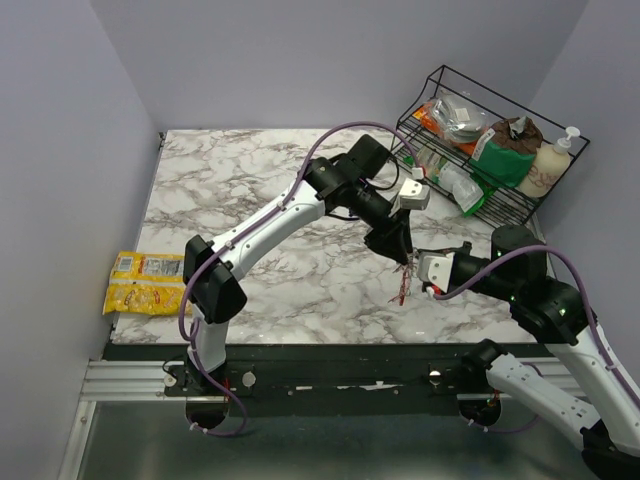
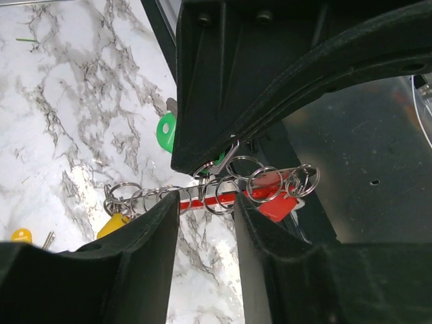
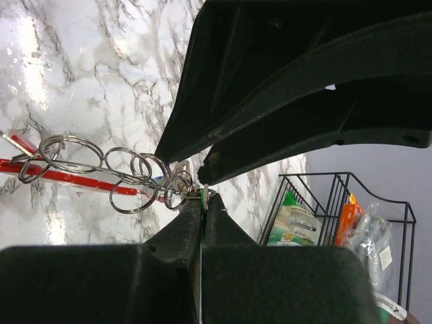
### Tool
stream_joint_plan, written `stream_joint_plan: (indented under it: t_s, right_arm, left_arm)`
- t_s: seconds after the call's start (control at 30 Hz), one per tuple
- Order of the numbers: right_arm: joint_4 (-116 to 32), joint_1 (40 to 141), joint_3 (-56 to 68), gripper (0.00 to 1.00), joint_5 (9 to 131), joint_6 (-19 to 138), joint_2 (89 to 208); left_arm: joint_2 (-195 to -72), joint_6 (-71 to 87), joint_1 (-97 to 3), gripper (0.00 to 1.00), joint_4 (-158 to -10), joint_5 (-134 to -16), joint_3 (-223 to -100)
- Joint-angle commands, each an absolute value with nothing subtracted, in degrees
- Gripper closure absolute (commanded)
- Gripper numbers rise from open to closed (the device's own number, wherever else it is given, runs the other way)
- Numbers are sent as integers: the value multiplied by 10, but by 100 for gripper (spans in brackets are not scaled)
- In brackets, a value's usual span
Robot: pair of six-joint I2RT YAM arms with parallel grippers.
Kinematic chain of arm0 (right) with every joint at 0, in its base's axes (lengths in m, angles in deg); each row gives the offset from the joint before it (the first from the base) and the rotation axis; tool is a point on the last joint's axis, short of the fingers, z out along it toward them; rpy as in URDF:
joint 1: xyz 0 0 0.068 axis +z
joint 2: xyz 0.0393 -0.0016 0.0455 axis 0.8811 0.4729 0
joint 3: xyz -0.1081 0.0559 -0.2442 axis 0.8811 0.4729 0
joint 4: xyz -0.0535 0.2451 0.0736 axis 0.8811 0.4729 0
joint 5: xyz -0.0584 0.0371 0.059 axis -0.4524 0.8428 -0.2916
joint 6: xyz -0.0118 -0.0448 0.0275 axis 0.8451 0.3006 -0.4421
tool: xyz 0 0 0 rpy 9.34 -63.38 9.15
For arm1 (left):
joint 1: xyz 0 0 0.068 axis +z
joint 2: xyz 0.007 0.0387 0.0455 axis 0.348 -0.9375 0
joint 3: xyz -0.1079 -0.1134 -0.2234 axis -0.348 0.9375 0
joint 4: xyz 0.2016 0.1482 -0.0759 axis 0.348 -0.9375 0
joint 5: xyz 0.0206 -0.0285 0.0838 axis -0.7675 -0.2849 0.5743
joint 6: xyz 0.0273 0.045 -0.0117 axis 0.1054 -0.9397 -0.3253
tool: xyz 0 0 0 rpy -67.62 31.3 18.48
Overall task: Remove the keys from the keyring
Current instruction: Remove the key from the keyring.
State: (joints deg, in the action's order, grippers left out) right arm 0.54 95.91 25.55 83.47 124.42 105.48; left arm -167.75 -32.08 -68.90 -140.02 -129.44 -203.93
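The keyring (image 2: 219, 200), a red bar strung with several steel split rings, hangs high above the marble table (image 1: 230, 190) between both grippers. My left gripper (image 2: 206, 202) is open, its fingertips straddling the red bar. A yellow key (image 2: 111, 226) and a red key (image 2: 277, 206) dangle from the rings; a second yellow key (image 2: 20, 235) lies on the table. My right gripper (image 3: 203, 196) is shut on a thin green key (image 2: 165, 131) at the end of the keyring (image 3: 61, 177). From above, the left gripper (image 1: 395, 250) and right gripper (image 1: 425, 272) meet over the keyring (image 1: 402, 287).
A yellow snack packet (image 1: 145, 282) lies at the table's left edge. A black wire rack (image 1: 490, 140) with packets and a soap bottle (image 1: 548, 165) stands at the back right; the rack (image 3: 337, 202) also shows beyond my right fingers. Grey walls enclose the table.
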Motion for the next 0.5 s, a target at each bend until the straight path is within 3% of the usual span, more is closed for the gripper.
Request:
stream_joint_plan:
  t_s: [0.0, 0.13, 0.47]
  right_arm:
    - [-25, 961, 245, 99, 815, 1234, 1044]
    - [-27, 961, 243, 99, 813, 1232, 1043]
    - [-36, 961, 257, 99, 808, 1232, 1039]
  left_arm:
    - [-1690, -315, -694, 56, -1391, -1313, -2046]
    - [-1694, -308, -696, 58, -1385, -1313, -2048]
    - [-1703, -282, -699, 77, -1363, -1327, -2060]
